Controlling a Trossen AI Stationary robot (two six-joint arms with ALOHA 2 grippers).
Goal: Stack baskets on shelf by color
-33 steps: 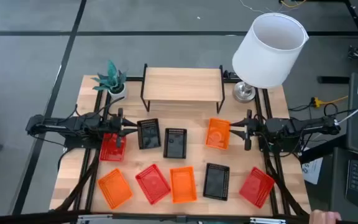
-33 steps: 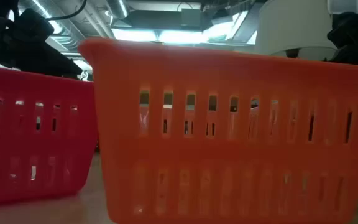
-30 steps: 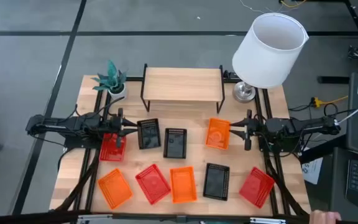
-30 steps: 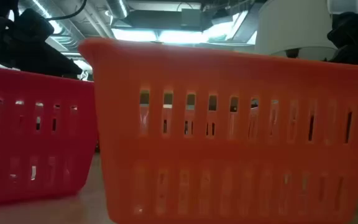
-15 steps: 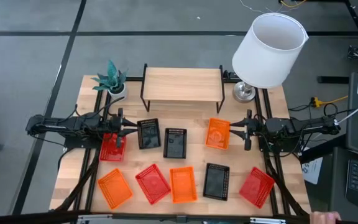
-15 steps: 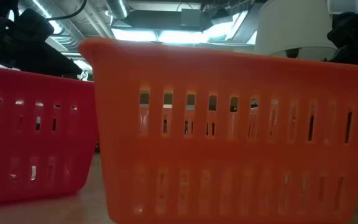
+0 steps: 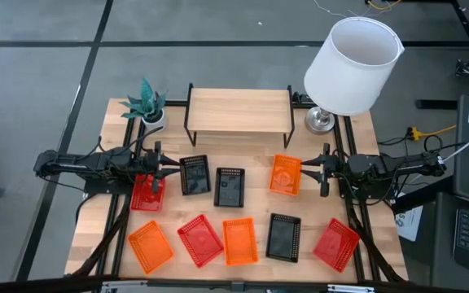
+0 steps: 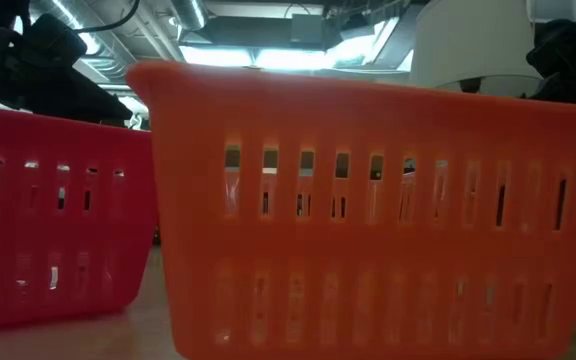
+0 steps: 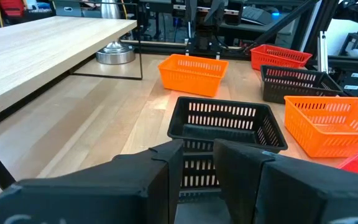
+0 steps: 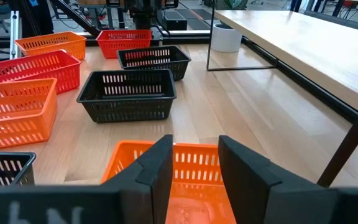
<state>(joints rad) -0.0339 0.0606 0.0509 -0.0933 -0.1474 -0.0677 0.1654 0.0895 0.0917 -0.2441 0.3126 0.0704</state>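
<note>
Both the left end effector (image 7: 166, 168) and right end effector (image 7: 312, 172) hover with fingers parted, empty, over baskets (image 7: 285, 175) that look light, stiff and best pinched by a rim.

9 baskets (image 7: 230, 186) before bare shelf (image 7: 238, 110)

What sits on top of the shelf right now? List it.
Nothing. The shelf top is bare wood, with no baskets stacked on it. All nine baskets lie on the table in front. The table surface directly under the shelf top is hidden from above.
</note>
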